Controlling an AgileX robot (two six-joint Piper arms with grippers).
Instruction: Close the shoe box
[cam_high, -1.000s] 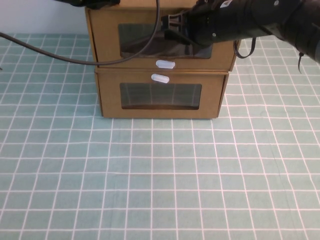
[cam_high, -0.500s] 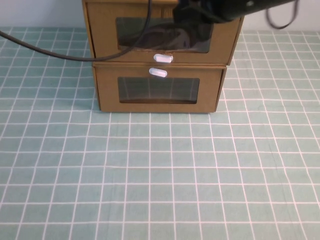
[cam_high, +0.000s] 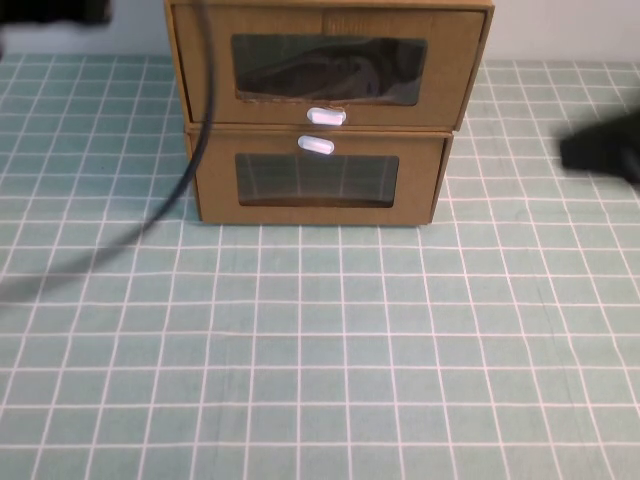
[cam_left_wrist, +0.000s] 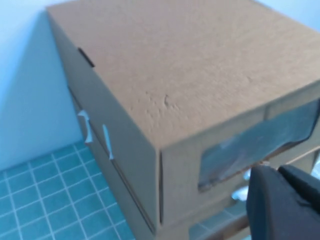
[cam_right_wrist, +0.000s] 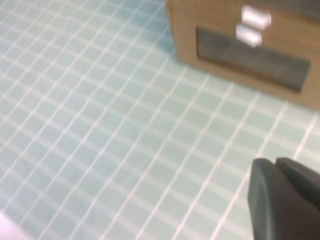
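The shoe box (cam_high: 205, 80) is the upper of two stacked brown cardboard boxes, with a clear window and a white pull tab (cam_high: 325, 117) below it. Its front stands about level with the lower box's front. My left gripper (cam_left_wrist: 277, 171) is shut and empty, hovering beside the shoe box's front upper corner (cam_left_wrist: 190, 65); in the high view it is a dark blur at the top left (cam_high: 55, 10). My right gripper (cam_right_wrist: 275, 161) is shut and empty over the mat, well right of the boxes (cam_high: 600, 150).
The lower cardboard box (cam_high: 215, 190) has its white tab (cam_high: 316, 146) above its window. A black cable (cam_high: 190, 160) hangs across the boxes' left side down to the green checked mat (cam_high: 320, 350). A pale wall stands behind the boxes.
My right gripper has pulled away from the shoe box's front, out to the right. My left arm has swung off to the top left, its cable now hanging lower.
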